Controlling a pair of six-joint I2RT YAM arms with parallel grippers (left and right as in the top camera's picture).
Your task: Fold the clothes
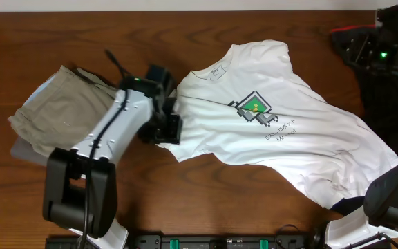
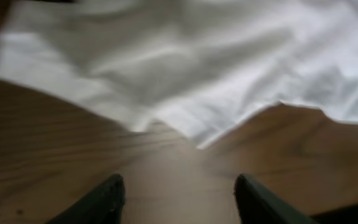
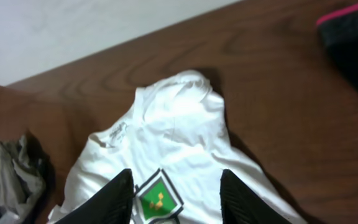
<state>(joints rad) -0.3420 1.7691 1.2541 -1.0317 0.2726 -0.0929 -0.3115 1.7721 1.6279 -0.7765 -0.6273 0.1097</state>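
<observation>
The white T-shirt [image 1: 282, 131] lies print-side up on the wooden table [image 1: 206, 200], spread from the centre out toward 4 o'clock. Its collar [image 1: 213, 72] points toward 11 o'clock and the green-and-grey print [image 1: 254, 107] sits just right of centre, with a line of small dark text below it. The cloth is rumpled, with creases running along the body and a bunched hem near 4 o'clock. At 9 o'clock a khaki garment [image 1: 54, 111] lies folded, apart from the shirt. At 2 o'clock a black garment [image 1: 347, 41] with a red stripe rests by the table's edge. The left gripper [image 1: 168, 124] is at the shirt's 9 o'clock edge, beside the sleeve. In the blurred left wrist view its 2 fingers [image 2: 104, 199] stand apart with only bare wood between them and the white fabric edge just ahead, so it holds nothing. The right gripper [image 1: 392, 197] is at 2 o'clock, by the black garment. In the right wrist view, the right gripper [image 3: 176, 172] has its 2 fingers [image 3: 117, 196] spread, partway open, with nothing clamped between them. The shirt's print shows through the gap between them, the collar lies toward 11 o'clock, and the black garment is at 2 o'clock.
</observation>
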